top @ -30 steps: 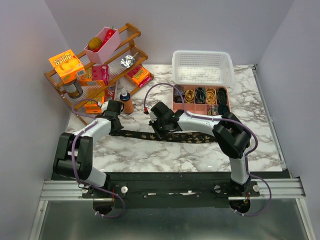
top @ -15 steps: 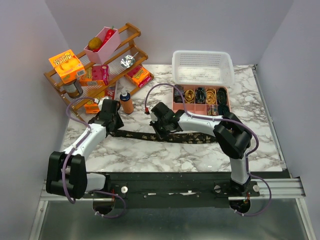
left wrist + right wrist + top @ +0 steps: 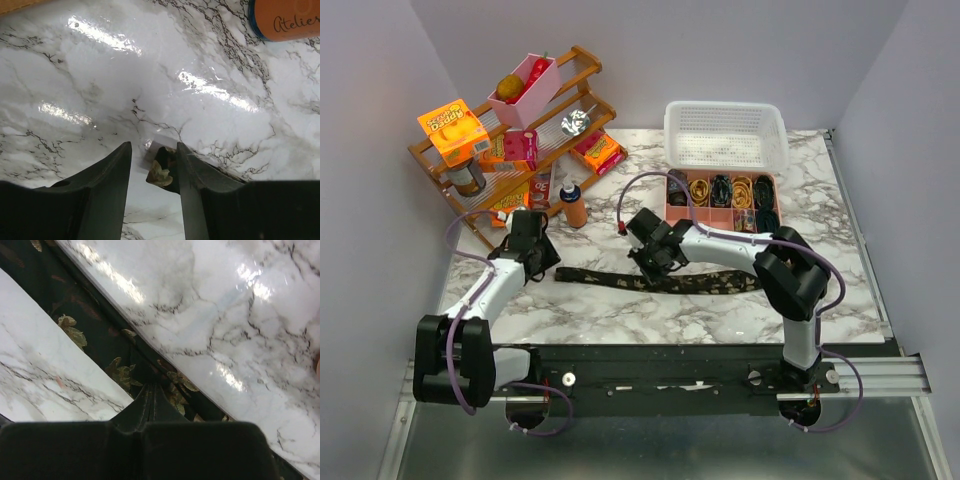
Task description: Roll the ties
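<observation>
1. Top view: one tie (image 3: 660,281) lies flat and unrolled across the centre of the marble table (image 3: 820,250). In the upper right, the pink organiser (image 3: 720,216) holds dark and gold coils (image 3: 721,188), which I judge to be finished rolls. So part of the job looks done, but on this tie no turn has been started. My left gripper (image 3: 546,262) sits at the tie's left end and my right gripper (image 3: 655,265) on its middle. The print on the orange box (image 3: 452,130), upper left, is too small to read with certainty.
2. Left wrist view: my fingers (image 3: 112,175) stand apart and grip nothing. The tie's end (image 3: 162,169) lies between them, at lower centre. The orange bottle (image 3: 287,20), upper right, reads "Atelier".
3. Right wrist view: my fingers (image 3: 150,405) are together, with the tips on the tie's leaf-patterned cloth (image 3: 100,340). I cannot tell whether they pinch any fabric. No writing is visible.
</observation>
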`<action>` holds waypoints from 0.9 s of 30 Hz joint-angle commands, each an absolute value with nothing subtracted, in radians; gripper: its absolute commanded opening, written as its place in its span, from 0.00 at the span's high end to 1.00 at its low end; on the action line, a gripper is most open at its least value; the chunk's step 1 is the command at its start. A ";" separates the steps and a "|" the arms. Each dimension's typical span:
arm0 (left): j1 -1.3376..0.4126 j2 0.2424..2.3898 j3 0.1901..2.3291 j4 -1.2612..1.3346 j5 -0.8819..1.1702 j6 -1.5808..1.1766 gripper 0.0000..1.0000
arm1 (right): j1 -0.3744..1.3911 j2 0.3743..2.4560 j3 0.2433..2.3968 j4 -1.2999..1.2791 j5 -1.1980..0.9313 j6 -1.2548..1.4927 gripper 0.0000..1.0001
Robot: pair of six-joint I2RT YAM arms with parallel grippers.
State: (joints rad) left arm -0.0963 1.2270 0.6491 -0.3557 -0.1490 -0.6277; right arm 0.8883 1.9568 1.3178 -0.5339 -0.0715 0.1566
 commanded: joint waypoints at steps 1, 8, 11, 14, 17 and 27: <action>-0.069 1.198 0.611 -0.319 -0.075 -0.647 0.50 | 0.888 2.026 1.241 -0.827 0.063 0.158 0.99; -0.032 1.134 0.522 -0.220 0.063 -0.663 0.50 | 0.884 1.968 1.334 -0.824 0.127 0.155 0.99; -0.026 1.092 0.457 -0.146 0.130 -0.695 0.49 | 0.882 1.959 1.394 -0.813 0.132 0.147 0.99; -0.017 1.062 0.407 -0.080 0.184 -0.730 0.42 | 0.884 1.959 1.439 -0.805 0.114 0.140 0.98; -0.014 1.052 0.380 -0.023 0.236 -0.739 0.36 | 0.882 1.953 1.486 -0.798 0.089 0.127 0.98; -0.015 1.051 0.291 0.095 0.327 -0.764 0.46 | 0.893 1.994 1.572 -0.720 -0.150 0.094 0.99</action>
